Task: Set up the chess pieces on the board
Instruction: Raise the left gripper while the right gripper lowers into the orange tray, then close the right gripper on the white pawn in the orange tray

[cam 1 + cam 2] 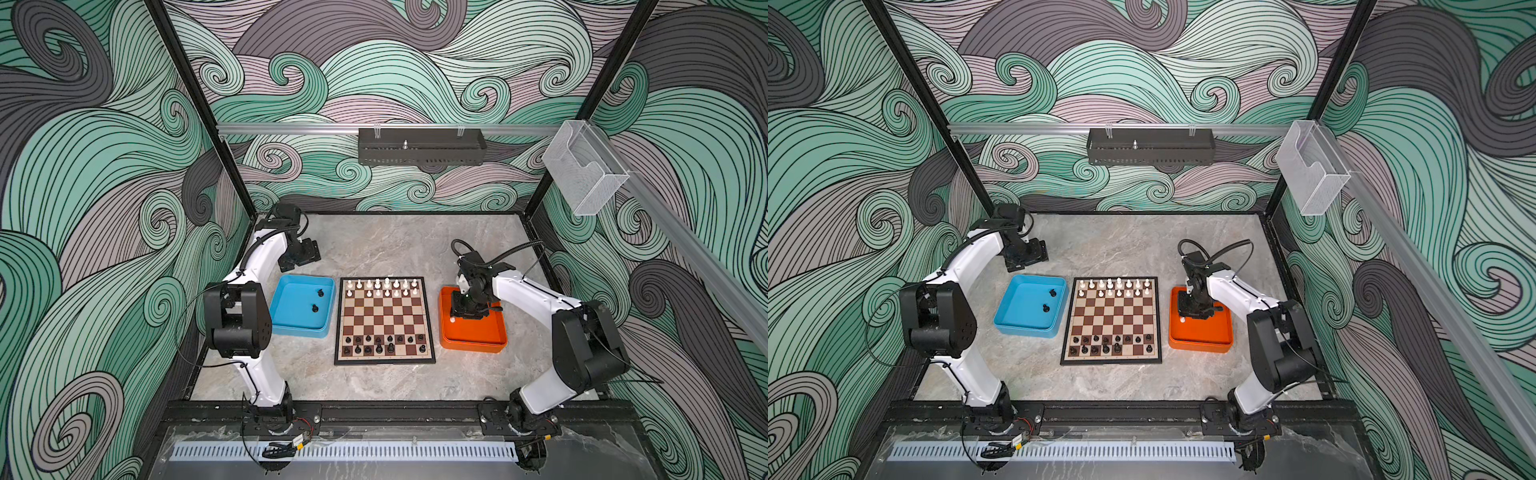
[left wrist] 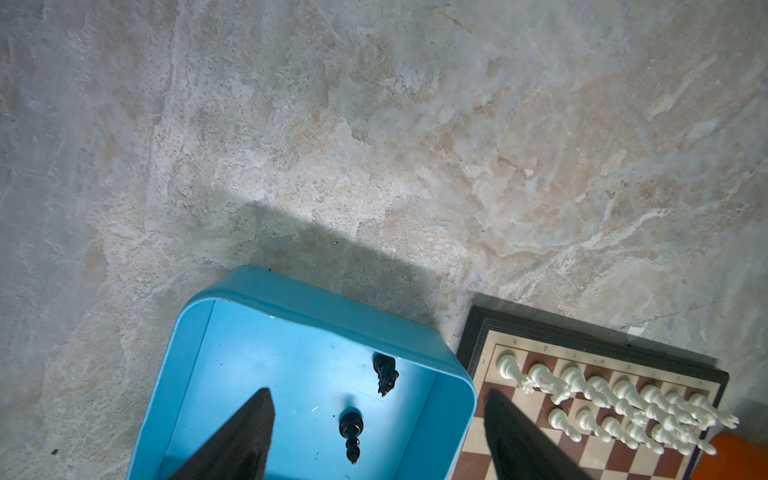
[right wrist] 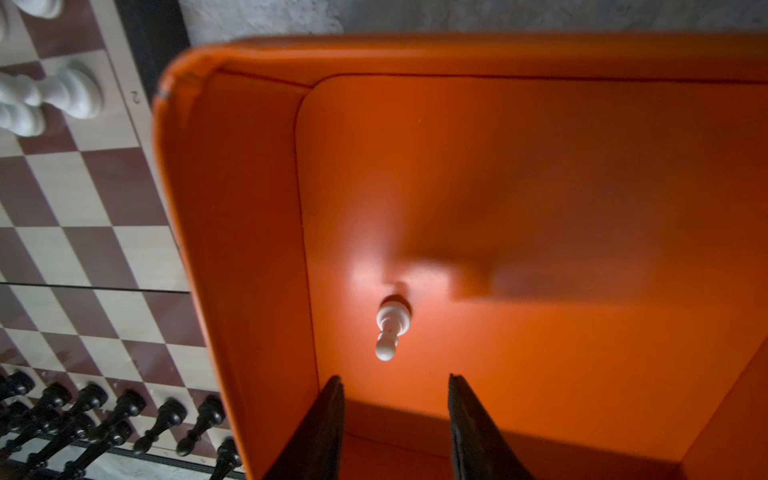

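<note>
The board (image 1: 386, 321) lies mid-table, with white chess pieces (image 1: 382, 288) on its two far rows and black chess pieces (image 1: 384, 344) on its two near rows. Two black pieces (image 2: 385, 376) (image 2: 351, 428) lie in the blue tray (image 1: 291, 309). A single white pawn (image 3: 390, 326) stands in the orange tray (image 1: 473, 338). My right gripper (image 3: 397, 380) is lowered inside the orange tray; its jaws stand apart with nothing between them, and the pawn is just beyond its fingertips. My left gripper (image 2: 378, 392) hovers open above the blue tray's far edge and holds nothing.
Bare marble tabletop (image 1: 395, 245) stretches behind the board and trays and also in front of them. The orange tray's wall (image 3: 232, 232) stands between my right gripper and the board. A black basket (image 1: 422, 145) hangs on the back rail, and a clear box (image 1: 582, 170) on the right rail.
</note>
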Robot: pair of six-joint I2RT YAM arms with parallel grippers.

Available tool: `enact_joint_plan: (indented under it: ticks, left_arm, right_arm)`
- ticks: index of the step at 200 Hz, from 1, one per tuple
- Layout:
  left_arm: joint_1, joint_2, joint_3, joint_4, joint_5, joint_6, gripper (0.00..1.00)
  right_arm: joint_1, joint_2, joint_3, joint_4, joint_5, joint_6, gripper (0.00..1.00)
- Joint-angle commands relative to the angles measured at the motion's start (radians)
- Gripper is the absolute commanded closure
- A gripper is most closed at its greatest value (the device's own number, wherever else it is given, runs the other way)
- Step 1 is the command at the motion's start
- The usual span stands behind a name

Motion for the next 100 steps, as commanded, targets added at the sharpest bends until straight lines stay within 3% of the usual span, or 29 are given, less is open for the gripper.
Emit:
enact_joint_plan:
  ticks: [1, 100]
  left_arm:
    - [0.012, 0.003, -0.007, 0.003, 0.023, 0.007, 0.18]
    - [0.017, 0.009, -0.011, 0.004, 0.028, 0.009, 0.18]
  right_arm:
    - [0.004, 0.023, 0.03, -0.003, 0.038, 0.009, 0.62]
    - [0.012, 0.089, 0.059, 0.008, 0.024, 0.006, 0.68]
